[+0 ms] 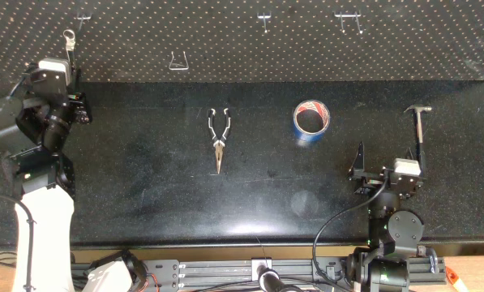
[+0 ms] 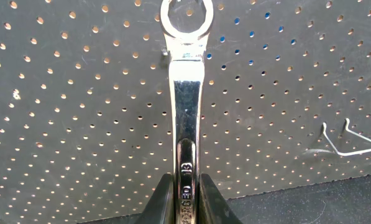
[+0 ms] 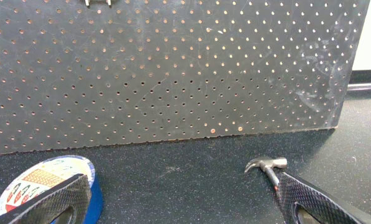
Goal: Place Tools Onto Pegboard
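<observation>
1. The left pincer [image 2: 186, 186] is clamped on the shank of the wrench [image 2: 186, 106]. The wrench stands upright against the pegboard [image 2: 79, 112], its long axis running straight away from the pincer, with the ring end [image 2: 186, 15] uppermost.
2. Governing relation: the ring end lies flat to the board, high on its left part. Whether the ring has caught a peg cannot be told, so the next step is judged to be a small settling onto the peg before release.
3. A wire holder [image 2: 347, 140] hangs on the board, well to one side of the wrench.
4. The right pincer [image 1: 385, 162] has its jaws apart, high over the worktop [image 1: 144, 178]. The hammer [image 1: 419, 122] is just beside one finger and the tape roll [image 1: 311, 120] is near the other, so this arm is nearer to both. The pliers [image 1: 219, 138] lie between the arms.
5. Writing: there is a stamped mark on the wrench shank and coloured print on the tape roll's side (present, not transcribed here).
</observation>
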